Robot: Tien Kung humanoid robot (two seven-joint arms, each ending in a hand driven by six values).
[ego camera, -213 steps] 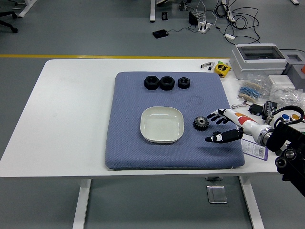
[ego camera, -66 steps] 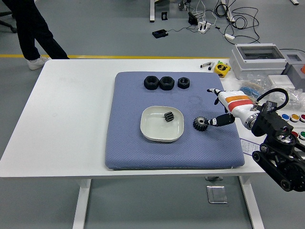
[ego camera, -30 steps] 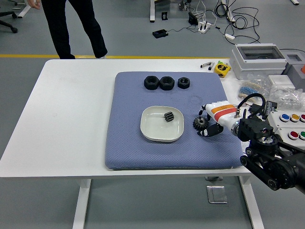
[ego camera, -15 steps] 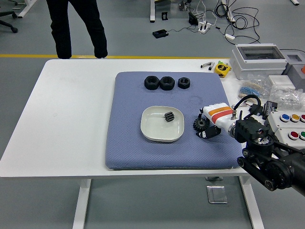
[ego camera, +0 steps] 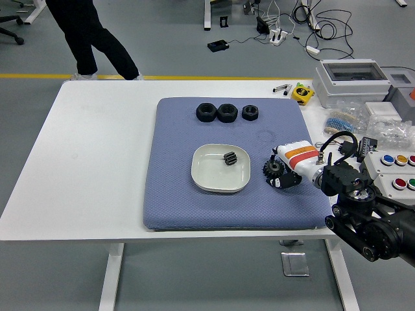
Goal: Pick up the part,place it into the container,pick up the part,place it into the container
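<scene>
A small dark gear lies inside the white bowl at the middle of the blue mat. A larger dark gear sits on the mat just right of the bowl. My right hand, white with an orange stripe, reaches in from the right. Its black fingers curl over the gear's top and the thumb closes in from below, so the hand is shut on it. The gear still rests on the mat. My left arm is out of sight.
Three black nuts line the mat's far edge. A grey box, a yellow tape measure, bags of parts and a button panel crowd the table's right side. A person's legs pass behind the far left edge.
My right hand has swung down and left onto the larger gear and closed its fingers around it. A small gear now lies in the bowl. The person walks along the far side.
</scene>
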